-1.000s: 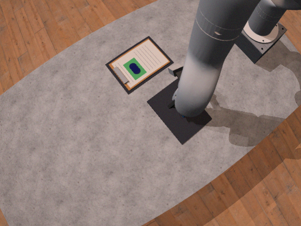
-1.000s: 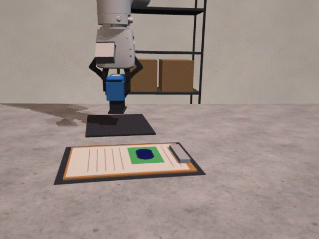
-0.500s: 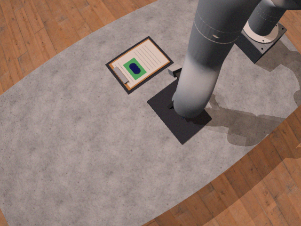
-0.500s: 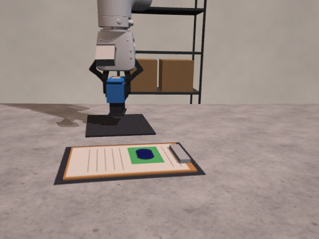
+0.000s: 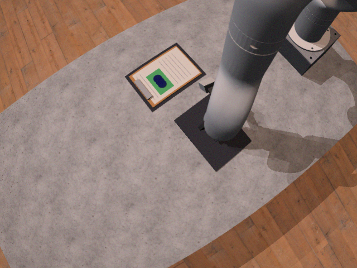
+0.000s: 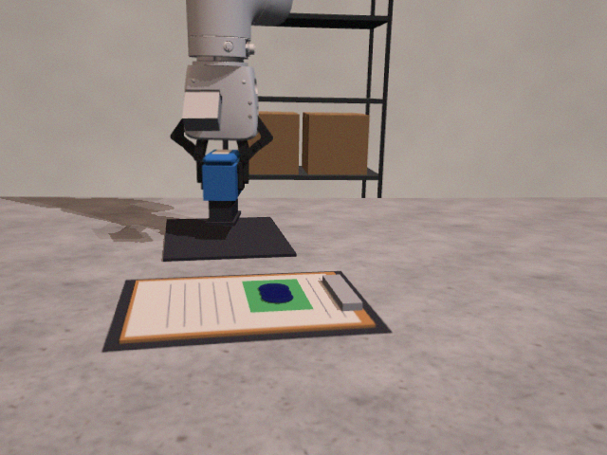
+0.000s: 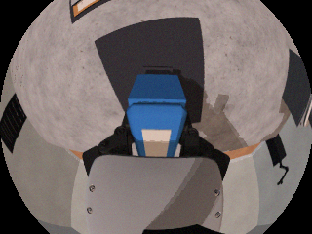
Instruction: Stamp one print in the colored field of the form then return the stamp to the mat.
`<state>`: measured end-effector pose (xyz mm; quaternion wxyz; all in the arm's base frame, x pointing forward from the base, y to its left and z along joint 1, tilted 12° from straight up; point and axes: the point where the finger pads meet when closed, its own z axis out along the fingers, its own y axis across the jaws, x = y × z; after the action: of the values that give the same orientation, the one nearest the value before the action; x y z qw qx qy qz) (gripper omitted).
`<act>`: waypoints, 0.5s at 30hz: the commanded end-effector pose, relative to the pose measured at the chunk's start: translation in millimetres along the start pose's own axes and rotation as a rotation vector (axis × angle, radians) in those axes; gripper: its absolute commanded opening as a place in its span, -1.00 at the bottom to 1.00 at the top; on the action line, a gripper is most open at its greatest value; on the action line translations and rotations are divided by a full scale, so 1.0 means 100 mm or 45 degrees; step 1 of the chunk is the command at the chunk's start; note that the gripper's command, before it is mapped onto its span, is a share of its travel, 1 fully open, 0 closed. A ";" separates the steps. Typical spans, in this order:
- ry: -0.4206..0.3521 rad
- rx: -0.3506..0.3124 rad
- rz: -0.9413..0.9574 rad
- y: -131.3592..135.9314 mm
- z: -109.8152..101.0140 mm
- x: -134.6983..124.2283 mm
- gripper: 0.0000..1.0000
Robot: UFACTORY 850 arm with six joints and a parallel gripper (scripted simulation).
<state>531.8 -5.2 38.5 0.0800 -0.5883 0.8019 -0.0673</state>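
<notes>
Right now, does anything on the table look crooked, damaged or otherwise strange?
Nothing stands out. The blue stamp with a black base hangs upright in the gripper over the dark rectangular mat. The cream form on its orange clipboard lies flat, with one dark blue print inside the green field.

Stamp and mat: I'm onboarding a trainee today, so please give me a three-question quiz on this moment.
1. True or false: the gripper is shut on the blue stamp.
2. Over what is the stamp? A) the black mat B) the form C) bare table
3. Fill in: the form's green field bears a dark ___.

Key: 1 true; 2 A; 3 print.
</notes>
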 end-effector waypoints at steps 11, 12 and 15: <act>0.006 -0.006 0.000 -0.01 0.06 0.00 -0.46; 0.006 -0.006 0.000 -0.01 0.06 0.00 -0.46; 0.006 -0.006 0.000 -0.01 0.08 0.00 -0.46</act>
<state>533.5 -5.3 32.2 0.0772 -0.5884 0.8021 -0.0665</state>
